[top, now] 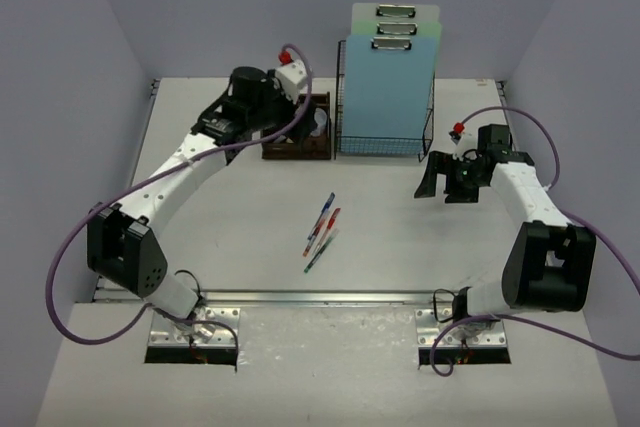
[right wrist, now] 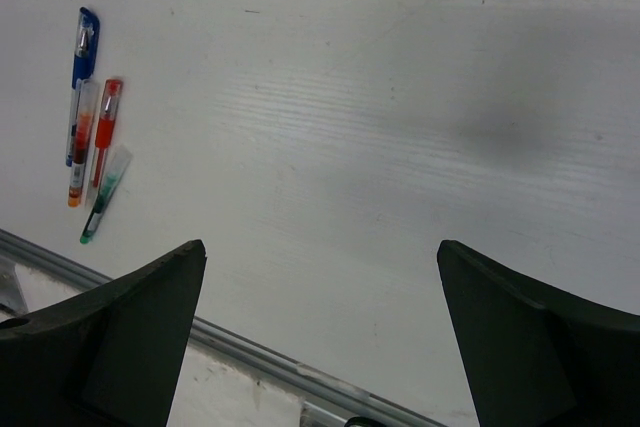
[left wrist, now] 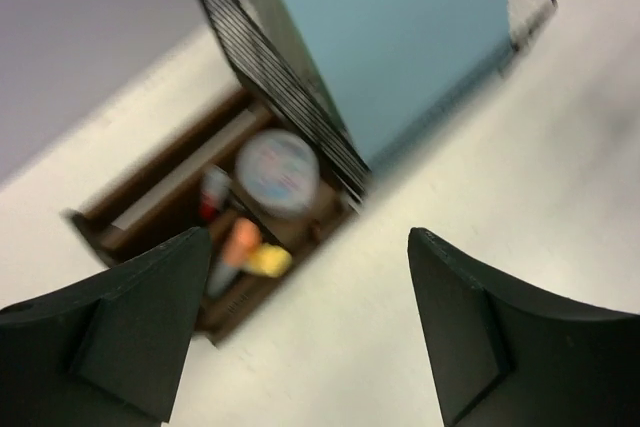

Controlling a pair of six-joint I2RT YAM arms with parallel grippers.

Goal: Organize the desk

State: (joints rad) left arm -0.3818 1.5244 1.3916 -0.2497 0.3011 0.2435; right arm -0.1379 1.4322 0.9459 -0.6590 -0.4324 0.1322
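Rail (top: 320,297) and mounting plates (top: 192,335) line the near edge of the white desk (top: 400,247), which fills the view. Mesh rack (top: 385,147) and brown organizer (left wrist: 150,212) stand side by side at the far edge.

Left gripper (left wrist: 310,235) hovers over the organizer, jaws wide and empty. Right gripper (right wrist: 322,245) is even wider and empty (bare desk beneath).

Pens (top: 322,230), three or perhaps four, lie bunched mid-desk.

Risks: on descent the left gripper could clip the rack wire or shove the organizer. Pinching one pen could scatter its neighbours toward the rail.
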